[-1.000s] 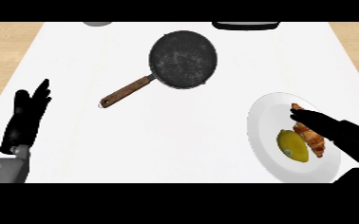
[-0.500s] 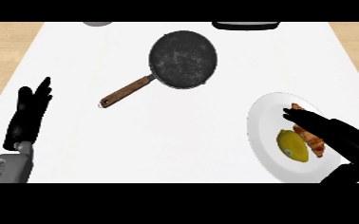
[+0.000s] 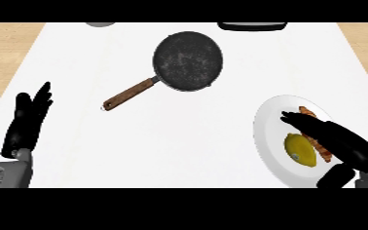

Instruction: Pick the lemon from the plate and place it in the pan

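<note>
Right hand [image 3: 332,135]: black, entering from the lower right corner, lying over the right part of the white plate [image 3: 269,131]. Fingers extended and relaxed, held together, tips pointing up and left across the plate. Nothing gripped. The thumb shows lower down at the plate's bottom right edge.

Lemon [image 3: 300,150]: yellow, oval, resting on the plate just left of the right hand, below its fingertips. Whether the hand touches it cannot be told; the fingers are not curled round it.

Brown food item [image 3: 307,111]: elongated, orange-brown, on the plate's right side, largely covered by the right hand; one end shows above the fingers, a strip shows beside the lemon.

Plate: round, white, at the right edge of the counter, holding lemon and brown item.

Left hand [image 3: 26,122]: black, at the left edge of the view, fingers straight and pointing up, empty, resting; grey forearm below it.

Pan [image 3: 188,61]: dark, round, speckled inside, empty, in the upper middle of the counter, well apart from the plate. Its brown wooden handle [image 3: 129,93] runs down and left.

Counter [image 3: 179,141]: white top, with a wood-coloured surface at both sides.

Dark object [image 3: 251,26]: partly cut off at the top edge, right of the pan. Grey round object [image 3: 100,24]: partly cut off at the top edge, left.
</note>
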